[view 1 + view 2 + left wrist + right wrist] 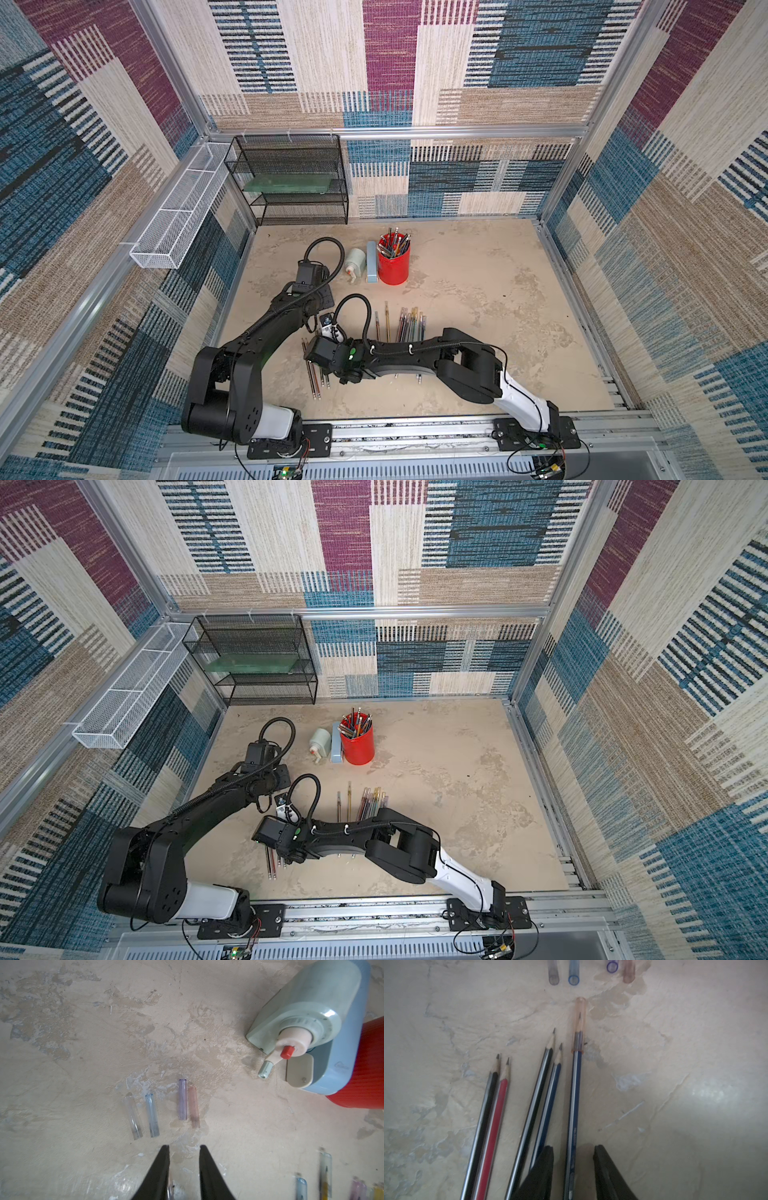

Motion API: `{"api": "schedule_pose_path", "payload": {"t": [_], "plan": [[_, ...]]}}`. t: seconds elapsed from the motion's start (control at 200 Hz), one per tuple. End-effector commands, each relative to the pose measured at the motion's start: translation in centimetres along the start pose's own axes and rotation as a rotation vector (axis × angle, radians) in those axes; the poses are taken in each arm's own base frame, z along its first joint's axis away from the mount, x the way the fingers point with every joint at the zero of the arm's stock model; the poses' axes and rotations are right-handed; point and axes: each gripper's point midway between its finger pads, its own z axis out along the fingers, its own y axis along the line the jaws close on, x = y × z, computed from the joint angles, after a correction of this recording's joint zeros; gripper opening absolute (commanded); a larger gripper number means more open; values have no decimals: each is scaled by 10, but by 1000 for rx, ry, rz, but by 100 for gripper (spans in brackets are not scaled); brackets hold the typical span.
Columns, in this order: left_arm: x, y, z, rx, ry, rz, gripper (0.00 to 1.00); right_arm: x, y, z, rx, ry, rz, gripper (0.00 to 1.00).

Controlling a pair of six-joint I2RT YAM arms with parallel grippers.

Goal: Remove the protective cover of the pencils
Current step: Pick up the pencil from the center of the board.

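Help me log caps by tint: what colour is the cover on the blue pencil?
Translucent orange cover, clearest in the right wrist view.

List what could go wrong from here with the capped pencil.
1. The right gripper straddles the capped pencil, but a bare blue pencil passes close by one finger; closing may catch both.
2. The pencil sits roughly midway between the jaws, but it may still roll or skew.
3. Four loose caps lie just past the orange cap; pulling it off could scatter them.

Softly, evenly lit; pale glare on the desk in right wrist view; blur toward frame edges.
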Motion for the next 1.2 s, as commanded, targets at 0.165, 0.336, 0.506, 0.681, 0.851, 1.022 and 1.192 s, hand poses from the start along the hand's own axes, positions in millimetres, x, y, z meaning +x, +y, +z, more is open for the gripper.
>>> {"api": "schedule_pose_path", "payload": {"t": [0.165, 0.336, 0.506, 0.681, 0.851, 1.022, 1.192], "plan": [[-4, -1, -1, 3, -18, -13, 29, 24, -17, 12, 48, 82, -2, 26], [-4, -1, -1, 4, -21, -13, 30, 23, -15, 9, 34, 83, 5, 16], [-4, 0, -3, 3, -31, -16, 29, 21, -20, 7, 49, 66, 16, 9], [-8, 2, -8, 11, -58, -25, 29, 16, -22, -3, 27, 39, 42, 6], [-20, -7, -33, 116, -57, -101, 27, 0, -27, -24, 12, -15, 66, 3], [-18, -18, -71, 248, -112, -164, 37, -13, -35, -50, -41, -89, 107, 3], [1, -26, -99, 381, -125, -220, 47, -22, -45, -71, -77, -140, 148, 1]]}}
